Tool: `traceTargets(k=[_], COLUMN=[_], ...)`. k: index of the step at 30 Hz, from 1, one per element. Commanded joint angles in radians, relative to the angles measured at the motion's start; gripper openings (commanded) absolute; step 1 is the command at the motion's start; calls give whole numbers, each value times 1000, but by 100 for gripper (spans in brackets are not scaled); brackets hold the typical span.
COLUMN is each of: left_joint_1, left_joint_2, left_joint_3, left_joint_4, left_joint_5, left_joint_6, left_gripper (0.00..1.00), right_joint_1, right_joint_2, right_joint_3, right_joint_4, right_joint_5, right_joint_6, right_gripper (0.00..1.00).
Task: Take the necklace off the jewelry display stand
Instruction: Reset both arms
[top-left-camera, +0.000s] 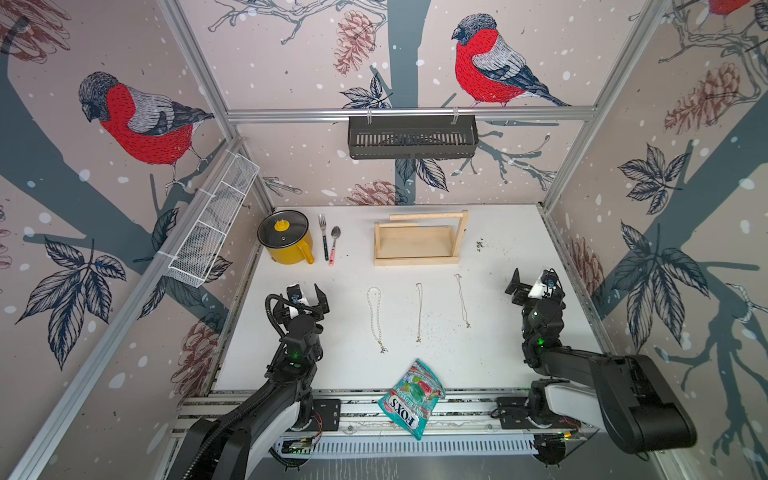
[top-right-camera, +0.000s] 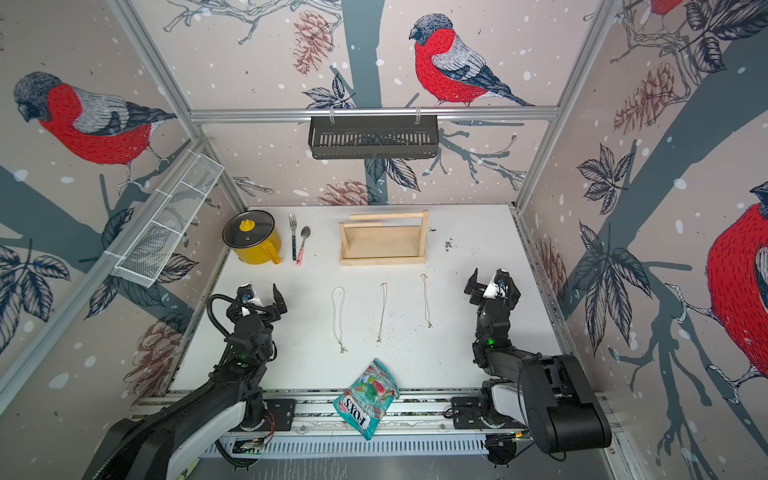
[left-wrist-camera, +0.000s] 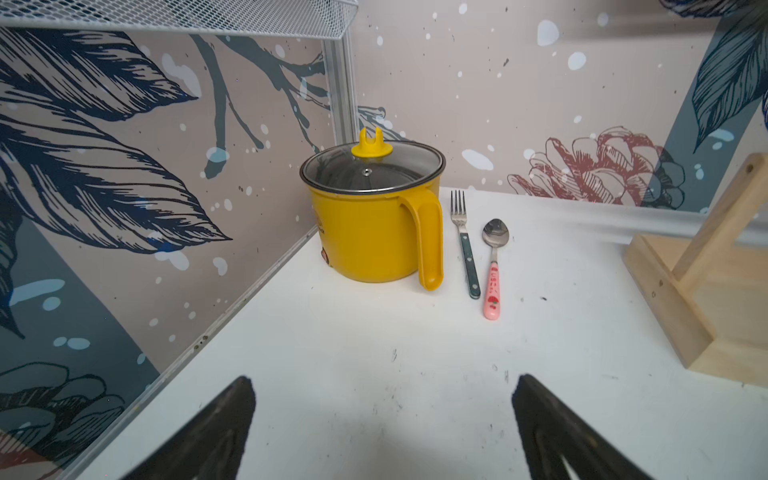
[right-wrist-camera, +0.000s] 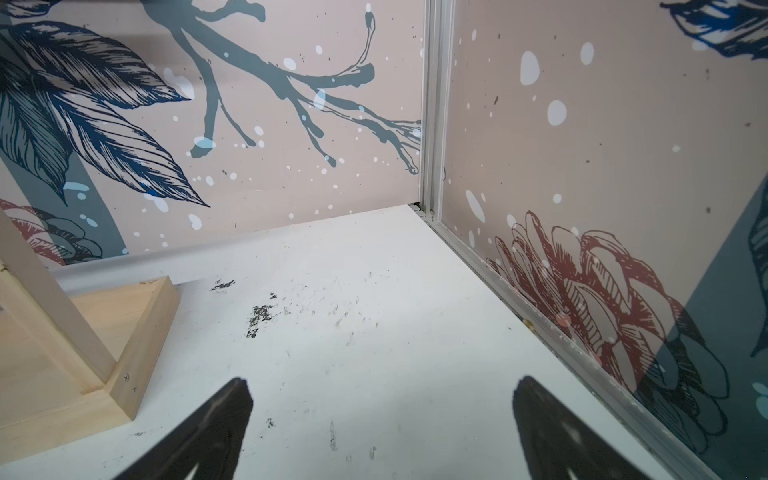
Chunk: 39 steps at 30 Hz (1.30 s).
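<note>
The jewelry display stand (top-left-camera: 411, 245) (top-right-camera: 380, 245) of light wood stands at the back middle of the white table. Its dowel bar (top-left-camera: 424, 216) is bare. Three necklaces lie stretched out on the table in front of it: a pearl one (top-left-camera: 372, 316) (top-right-camera: 337, 316), a thin chain (top-left-camera: 419, 311) (top-right-camera: 382, 311) and another thin chain (top-left-camera: 462, 301) (top-right-camera: 426, 303). My left gripper (top-left-camera: 306, 294) (top-right-camera: 259, 296) (left-wrist-camera: 382, 395) hovers open left of the necklaces. On their right my right gripper (top-left-camera: 534, 283) (top-right-camera: 490, 284) (right-wrist-camera: 382, 395) is open too. Each wrist view shows a corner of the stand (left-wrist-camera: 706, 291) (right-wrist-camera: 124, 332).
A yellow lidded pot (top-left-camera: 284, 243) (left-wrist-camera: 370, 232), a fork (top-left-camera: 323, 237) and a pink-handled spoon (top-left-camera: 333, 245) sit left of the stand. A candy bag (top-left-camera: 411, 395) lies at the front edge. A white wire basket (top-left-camera: 212, 232) and a black basket (top-left-camera: 411, 137) hang on the walls.
</note>
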Motion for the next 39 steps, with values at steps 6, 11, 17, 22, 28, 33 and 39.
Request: traceTargets(k=[6,11,17,22,28,33,39], left_joint_1=[72,89,109,139,167,173,173], left_joint_2=[190,305,523,676,641,643,643], left_joint_3=[31,30,67,188,264,281,281], left_joint_4=[208,373,531,501,294,261,259], left_joint_5=[198,223,339,347,349,329,328], left_joint_6=[-22,-5,65,72,6,-12,-12], left_gripper=[97,97,97,99,99,99,99], right_joint_1=[56,26,25,3,-18,-65,-65], right_joint_2=[368,267,267,263,267,265,266], right_joint_3=[-46,41,52,82,114,146,146], right_joint_4=[569,253,222,152,95,28,27], right_joint_5=[63,48,49,7,-27,-111,-111], right_joint_6=[-132,-73,-66,-54,-37,-14,-14], right_gripper=[100,100,100,100,100,100,100])
